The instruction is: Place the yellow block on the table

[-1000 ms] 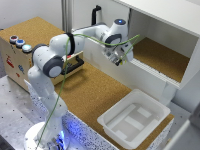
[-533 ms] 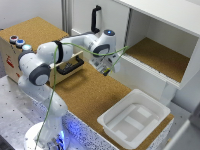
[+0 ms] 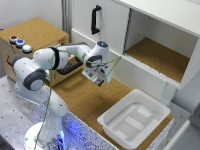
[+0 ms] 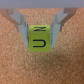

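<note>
One claw (image 4: 40,37) clenched on yellow block (image 4: 39,38), above cork table (image 3: 82,95).

We found the gripper (image 3: 101,80) above the brown cork-textured table (image 3: 85,97), the small yellow lettered block (image 4: 39,37) between its fingers. The white plastic tray (image 3: 135,120) sat toward the exterior view's right, the cork-topped wooden box (image 3: 30,35) toward its left.

A white cabinet (image 3: 150,30) stands at the back, with 1 closed door that carries a black handle (image 3: 95,19) and 1 open compartment with a cork floor (image 3: 162,57). At the exterior view's left sits a wooden box (image 3: 35,37) with a cork top and coloured buttons (image 3: 20,42). A white tray (image 3: 134,120) lies in front.
</note>
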{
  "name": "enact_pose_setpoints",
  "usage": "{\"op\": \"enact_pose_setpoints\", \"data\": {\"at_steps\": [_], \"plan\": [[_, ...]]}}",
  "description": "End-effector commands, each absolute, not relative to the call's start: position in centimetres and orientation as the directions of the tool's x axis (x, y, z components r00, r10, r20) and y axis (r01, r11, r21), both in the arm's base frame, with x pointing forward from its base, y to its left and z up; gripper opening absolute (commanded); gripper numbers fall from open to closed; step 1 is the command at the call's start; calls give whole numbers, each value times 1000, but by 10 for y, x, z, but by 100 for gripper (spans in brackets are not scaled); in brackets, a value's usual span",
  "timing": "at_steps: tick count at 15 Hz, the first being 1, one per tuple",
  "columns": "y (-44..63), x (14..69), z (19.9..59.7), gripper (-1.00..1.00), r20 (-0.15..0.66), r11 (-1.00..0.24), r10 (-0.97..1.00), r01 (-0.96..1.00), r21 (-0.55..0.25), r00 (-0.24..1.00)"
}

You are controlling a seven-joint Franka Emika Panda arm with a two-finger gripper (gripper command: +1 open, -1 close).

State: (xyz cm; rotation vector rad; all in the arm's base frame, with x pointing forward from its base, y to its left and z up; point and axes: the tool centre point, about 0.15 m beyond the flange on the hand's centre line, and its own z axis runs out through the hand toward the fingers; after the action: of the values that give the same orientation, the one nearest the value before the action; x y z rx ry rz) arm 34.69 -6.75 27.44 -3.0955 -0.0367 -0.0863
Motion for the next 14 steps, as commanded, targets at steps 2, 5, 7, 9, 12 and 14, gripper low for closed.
{"op": "enact_pose_setpoints", "data": {"at_steps": [2,5,7,9,12,14], "plan": [[-52,358,220,-100,188,-987,110,85,140,976],[-46,365,214,-100,220,-988,81,50,145,972],[-42,372,210,-100,240,-991,55,23,135,969],[-42,384,217,-100,267,-993,-4,-36,114,964],[-30,389,244,100,311,-996,-15,-40,75,950],[-16,383,267,100,329,-997,6,-18,69,944]]}}
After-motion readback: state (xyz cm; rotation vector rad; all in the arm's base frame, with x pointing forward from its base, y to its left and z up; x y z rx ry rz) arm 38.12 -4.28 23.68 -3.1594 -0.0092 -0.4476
